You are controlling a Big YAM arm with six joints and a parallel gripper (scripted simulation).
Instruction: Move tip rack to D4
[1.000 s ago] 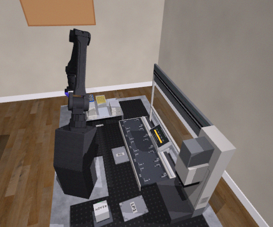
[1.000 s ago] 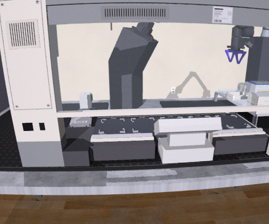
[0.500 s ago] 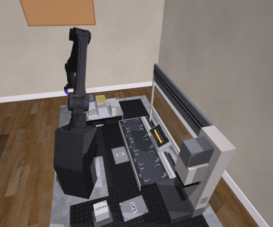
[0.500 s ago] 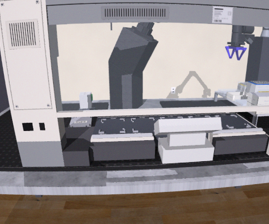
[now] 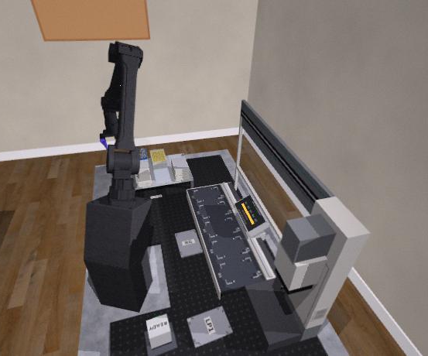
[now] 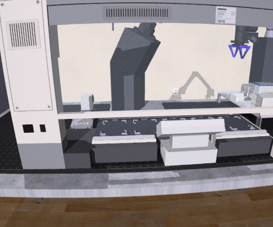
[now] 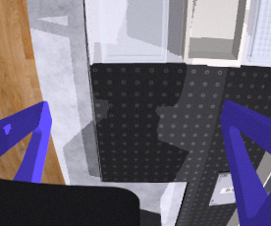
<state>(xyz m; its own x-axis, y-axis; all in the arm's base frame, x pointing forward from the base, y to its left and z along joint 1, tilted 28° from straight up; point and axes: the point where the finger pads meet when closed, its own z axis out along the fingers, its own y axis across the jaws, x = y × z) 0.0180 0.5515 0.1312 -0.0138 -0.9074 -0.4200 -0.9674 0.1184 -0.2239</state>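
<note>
My gripper (image 6: pixel 239 51) (image 7: pixel 135 110) is wide open and empty. It hangs high above the near edge of the SHELF (image 5: pixel 164 178) (image 7: pixel 126 15); in the top view only a blue fingertip (image 5: pixel 103 142) shows behind the arm. On the SHELF stand a blue-plated tip rack (image 5: pixel 143 152) (image 6: pixel 265 86) and a yellow-plated rack (image 5: pixel 158 156) (image 6: pixel 269 99). Pale boxes (image 5: pixel 177 168) (image 6: pixel 237 96) stand beside them, and one pale box (image 7: pixel 215 21) lies at the top of the wrist view. The deck (image 5: pixel 224 232) (image 6: pixel 173 123) with its white corner brackets holds nothing.
The regrip nest RG (image 5: pixel 190 244) lies between the arm's base and the deck. The READY button (image 5: pixel 159 329) (image 6: pixel 87 101) and the LP1 plate (image 5: pixel 210 325) sit at the near end. The instrument's frame and pipetting head (image 5: pixel 306 248) stand along the deck's right side.
</note>
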